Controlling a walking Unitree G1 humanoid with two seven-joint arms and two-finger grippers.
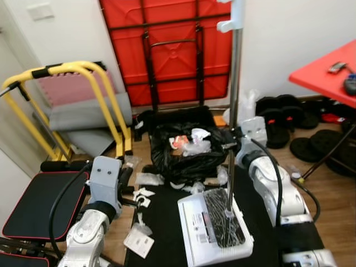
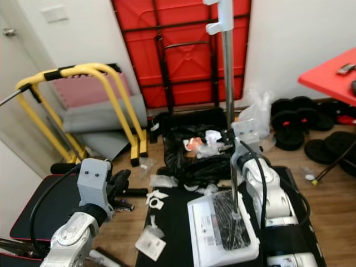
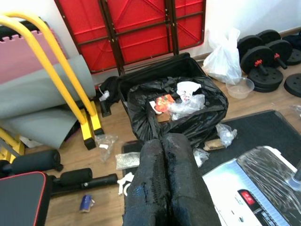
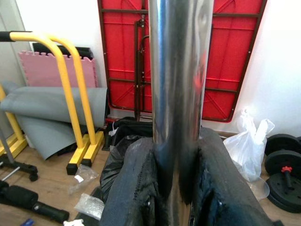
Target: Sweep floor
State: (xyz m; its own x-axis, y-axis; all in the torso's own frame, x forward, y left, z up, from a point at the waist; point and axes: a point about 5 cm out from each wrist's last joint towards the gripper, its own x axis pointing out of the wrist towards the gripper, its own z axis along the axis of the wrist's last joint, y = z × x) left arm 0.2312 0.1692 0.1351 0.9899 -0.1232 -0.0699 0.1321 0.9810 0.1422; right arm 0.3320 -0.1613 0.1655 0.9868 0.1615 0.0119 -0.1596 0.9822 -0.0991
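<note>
Left eye view, going L to R: black bench pad w/ red trim (image 1: pixel 33 203) is lying at far L on the wood floor (image 1: pixel 334 183), w/ yellow bars (image 1: pixel 83 94) standing behind it, leaning against rolled grey mat (image 1: pixel 83 114) and pink foam tile (image 1: pixel 69 89). Left gripper (image 3: pixel 164 155) is hanging low over the L edge of the black floor mat (image 1: pixel 167 222); in left wrist view its two black fingers (image 3: pixel 153 188) are pressing together, narrow, nothing between them. Paper scraps (image 1: pixel 142 197) and a flat white card (image 1: pixel 139 240) are lying just beside it, partly on mat, partly on floor. More clear wrappers (image 1: pixel 149 178) are sitting near the front of the black trash bag (image 1: pixel 186 150), which is gaping open at centre w/ white and orange litter inside, in front of the folded red table (image 1: pixel 167 50) leaning on the wall.

White dustpan (image 1: pixel 214 231) is resting on the mat just below the bag, dark panel under crinkled clear film on its top. Chrome pole (image 1: pixel 233 111) is rising upright from the pan, w/ white handle (image 1: pixel 232 16) at top. Right gripper (image 4: pixel 181 188) is clamping this pole about mid-height; right wrist view is showing the pads (image 4: pixel 134 188) tight on either side of the metal. White plastic bag (image 1: pixel 245 105) and black dumbbell weights (image 1: pixel 289 114) are sitting by the wall further R. Red tabletop (image 1: pixel 328 72) is jutting in at far R, small items on it too blurry to tell.
</note>
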